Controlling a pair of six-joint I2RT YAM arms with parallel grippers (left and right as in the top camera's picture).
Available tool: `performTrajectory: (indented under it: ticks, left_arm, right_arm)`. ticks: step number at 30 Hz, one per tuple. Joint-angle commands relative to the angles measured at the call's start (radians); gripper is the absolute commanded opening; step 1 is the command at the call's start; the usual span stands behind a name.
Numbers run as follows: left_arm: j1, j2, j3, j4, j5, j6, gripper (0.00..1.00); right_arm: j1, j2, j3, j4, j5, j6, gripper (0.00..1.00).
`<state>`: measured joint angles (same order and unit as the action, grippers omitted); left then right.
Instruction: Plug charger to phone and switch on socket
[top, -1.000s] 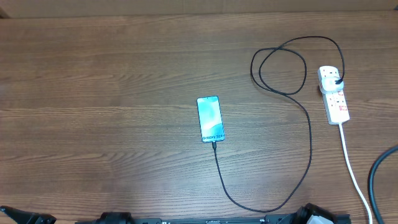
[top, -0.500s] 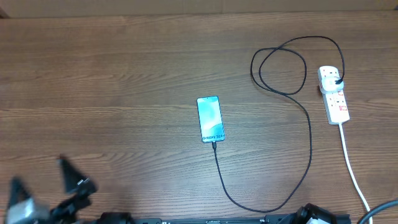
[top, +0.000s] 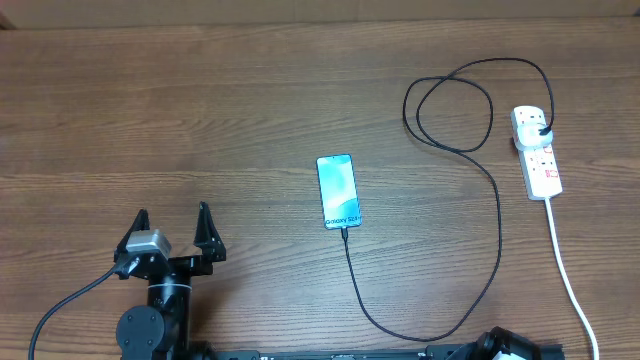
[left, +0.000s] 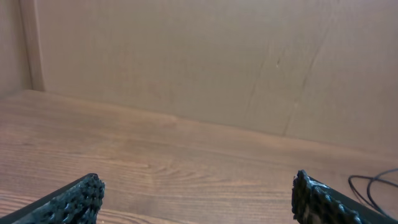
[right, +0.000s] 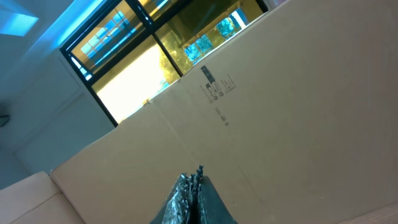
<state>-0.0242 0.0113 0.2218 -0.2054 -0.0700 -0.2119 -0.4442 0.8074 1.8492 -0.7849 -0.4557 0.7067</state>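
Phone (top: 338, 190) at table (top: 200, 120) centre — charger (top: 499, 230) runs from its near end to socket (top: 537, 160), far right.

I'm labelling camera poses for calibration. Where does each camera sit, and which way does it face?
Overhead: above the table, looking straight down at phone, charger and socket; the open left pincer shows.
Left wrist: low behind its spread fingers, facing across the table to a cardboard wall.
Right wrist: tilted upward at the cardboard wall and windows; the shut right pincer shows.
Shared: overhead and left wrist both show table and left pincer.
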Motion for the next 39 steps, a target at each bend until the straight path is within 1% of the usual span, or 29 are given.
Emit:
performTrajectory:
  ticks: [1, 11, 18, 23, 27, 36, 39]
  left_arm:
    - [0.003, -0.006, -0.022, 0.008, 0.015, -0.024, 1.00]
    - [0.003, -0.006, -0.135, 0.045, 0.018, -0.039, 1.00]
    - [0.003, -0.006, -0.137, 0.008, 0.016, -0.039, 1.00]
    - [0.003, -0.006, -0.137, -0.005, -0.018, -0.026, 1.00]
    - [0.003, -0.006, -0.137, 0.000, -0.015, 0.011, 1.00]
    - [0.003, -0.006, -0.137, 0.012, -0.012, 0.010, 1.00]
    - [0.003, -0.006, -0.137, 0.011, 0.021, 0.010, 1.00]
  right_arm:
    - [0.006, -0.006, -0.004, 0.013, 0.010, 0.000, 0.05]
    - [0.006, -0.029, -0.004, 0.013, 0.010, 0.000, 0.08]
    - [0.006, -0.035, -0.004, 0.013, 0.037, 0.000, 0.08]
    - [0.006, -0.036, -0.004, 0.013, 0.037, 0.000, 0.09]
    - [0.006, -0.036, -0.004, 0.013, 0.037, 0.000, 0.09]
    - [0.006, -0.036, -0.004, 0.008, 0.036, 0.000, 0.09]
    - [0.026, -0.036, -0.004, 0.003, 0.037, 0.000, 0.09]
